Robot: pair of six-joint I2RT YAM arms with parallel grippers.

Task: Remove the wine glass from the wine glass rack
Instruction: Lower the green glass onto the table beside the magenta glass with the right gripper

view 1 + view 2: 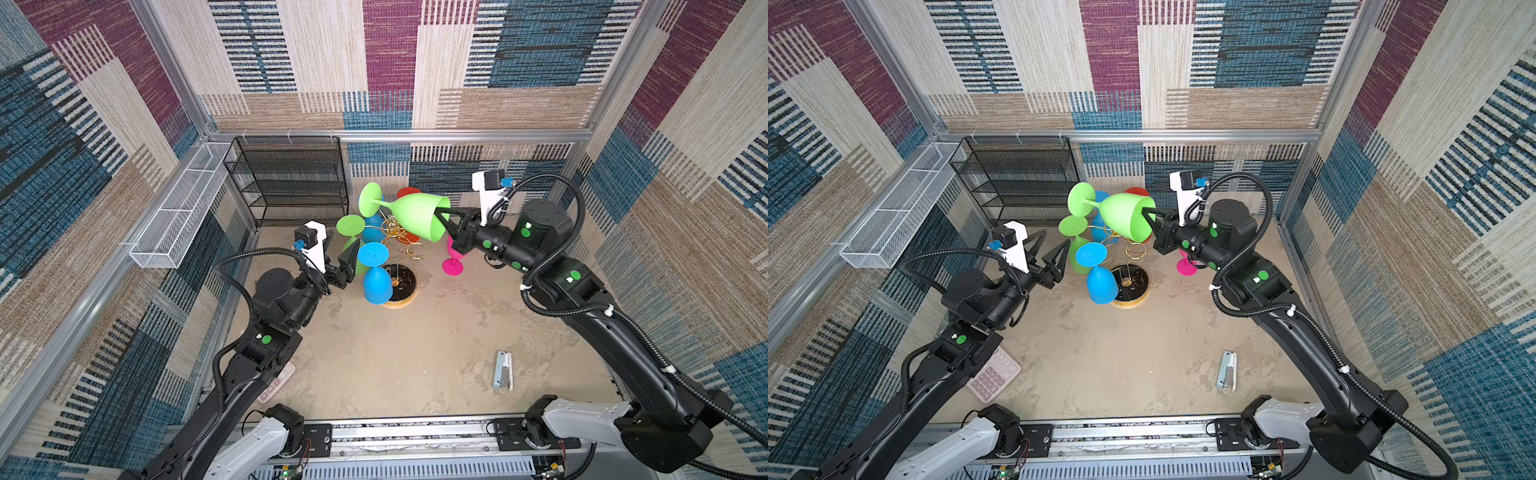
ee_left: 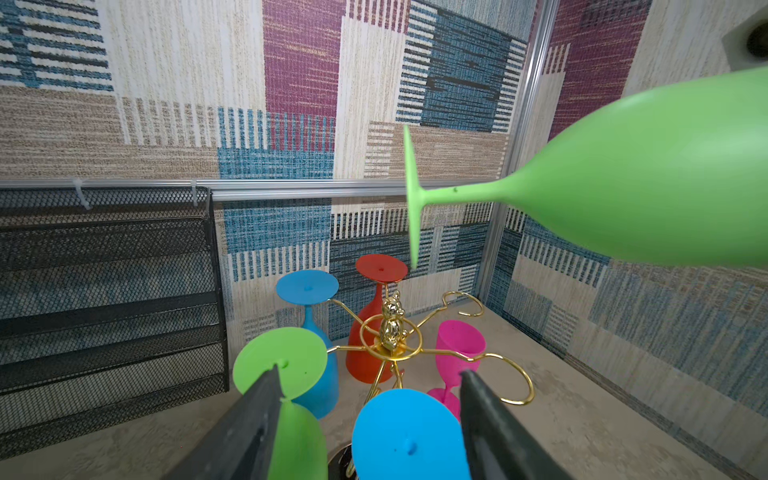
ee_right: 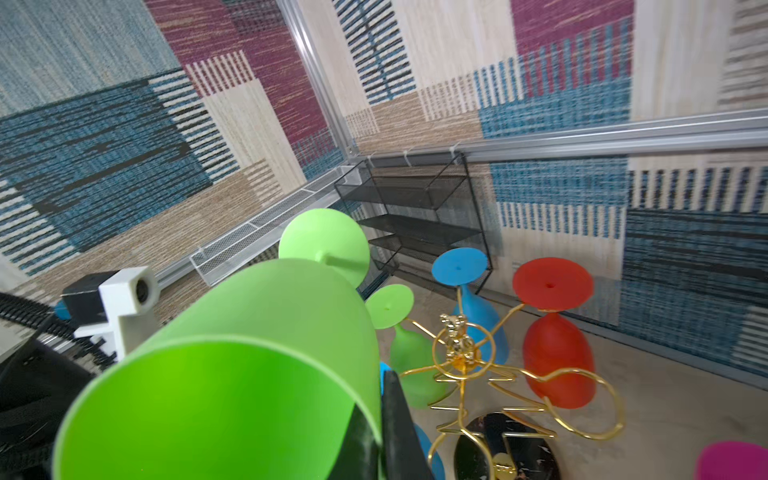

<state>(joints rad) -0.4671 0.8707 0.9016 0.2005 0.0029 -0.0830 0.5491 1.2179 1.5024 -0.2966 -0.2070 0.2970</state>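
In both top views the right hand (image 1: 441,222) was clamped on the rim of a lime-green plastic wine glass (image 1: 417,216) (image 1: 1123,216), with one finger inside the bowl. The glass lay sideways in the air, above and clear of the gold wire tree-shaped rack (image 1: 405,282) standing on the sandy surface (image 1: 415,353). The left hand (image 1: 1054,240) hung beside the rack, its fingers apart and gripping nothing.

From the left wrist, that hand's fingers (image 2: 257,415) stood wide apart over an upside-down blue plastic glass (image 2: 407,436) hanging on the rack (image 2: 390,328). The green glass (image 2: 644,178) was high above.

From the right wrist, one finger (image 3: 399,415) pressed the outside of the green rim (image 3: 249,353) and the other sat inside.
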